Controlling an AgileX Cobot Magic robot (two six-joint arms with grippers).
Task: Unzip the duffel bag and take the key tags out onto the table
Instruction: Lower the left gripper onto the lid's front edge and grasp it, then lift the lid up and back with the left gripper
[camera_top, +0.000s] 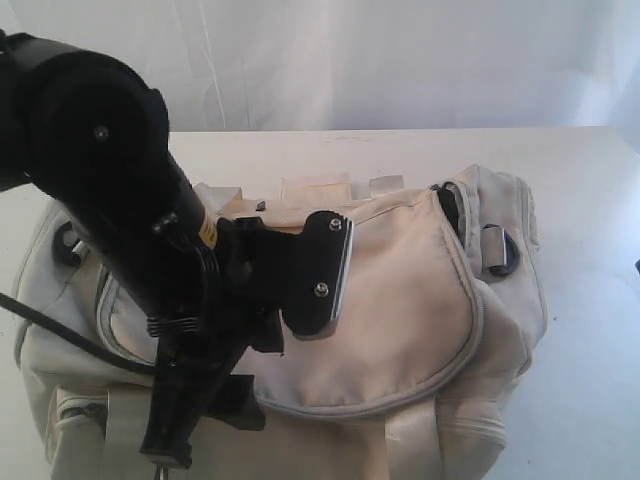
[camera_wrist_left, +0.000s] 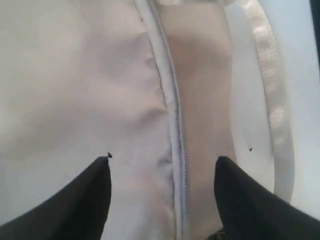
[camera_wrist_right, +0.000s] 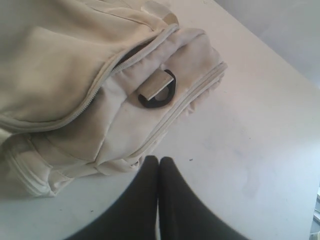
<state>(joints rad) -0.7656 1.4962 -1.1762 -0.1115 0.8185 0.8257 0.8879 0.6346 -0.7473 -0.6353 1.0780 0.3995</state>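
– Jaws wide on the left gripper (camera_wrist_left: 164, 159), nothing in them. It hangs close over the bag (camera_top: 510, 340), with the zip (camera_wrist_left: 177, 140) running between its fingers (camera_wrist_left: 95, 200).
– And the right gripper (camera_wrist_right: 159, 160)?
– Pinched tight and empty, over bare table (camera_wrist_right: 260, 150) just beside the bag's end, the one with the D-ring (camera_wrist_right: 159, 95).
– Any tags?
– None to see. Inside, I'd guess. The bag lies toward the table's near edge, flap (camera_top: 400, 300) up, and the zip gapes only a little, by that D-ring end.
– Yet the unzipping is already done.
– I'd say so. I can't spot the pull from here. To open the flap well, I'd find its edge first and nip it squarely rather than bunching cloth. Then draw it back, low and slow, so the teeth don't snag. The right gripper could press the bag's end down, else the whole bag may slide.
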